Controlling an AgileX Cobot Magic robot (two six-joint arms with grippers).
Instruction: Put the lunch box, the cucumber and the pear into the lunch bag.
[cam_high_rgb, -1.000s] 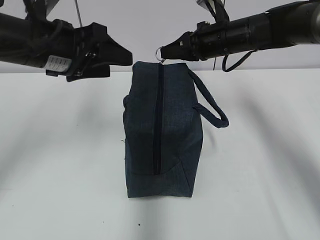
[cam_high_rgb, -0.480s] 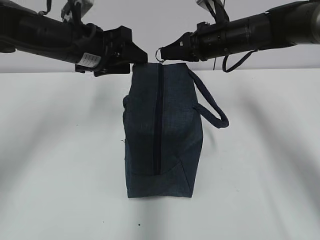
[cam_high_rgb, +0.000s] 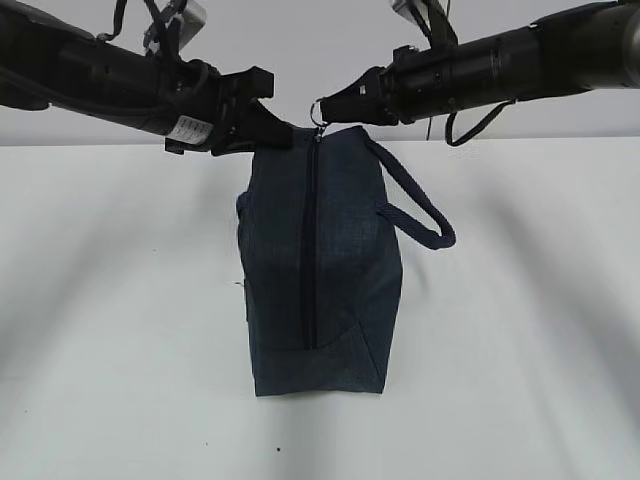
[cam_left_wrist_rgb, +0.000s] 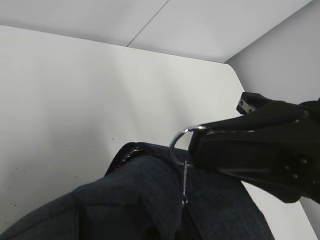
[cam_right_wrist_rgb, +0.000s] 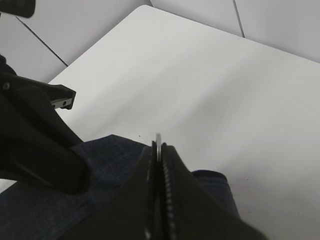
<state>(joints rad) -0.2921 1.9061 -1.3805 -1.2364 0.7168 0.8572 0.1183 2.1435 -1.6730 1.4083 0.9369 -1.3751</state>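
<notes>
The lunch bag (cam_high_rgb: 320, 265) stood zipped at the tabletop (cam_high_rgb: 120, 300) centre. The right tool (cam_high_rgb: 322, 110) was clamped on the ring pull (cam_high_rgb: 317, 108) at the bag's 12 o'clock end; the left tool (cam_high_rgb: 268, 125) pressed there (grip unclear). Judged best: brace the fabric, then draw the pull steadily toward 6 o'clock.

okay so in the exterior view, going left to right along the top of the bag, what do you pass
Left tool at the lunch bag's top corner → metal ring pull → right tool shut on that ring → loop handle hanging off the bag's right side.
</notes>
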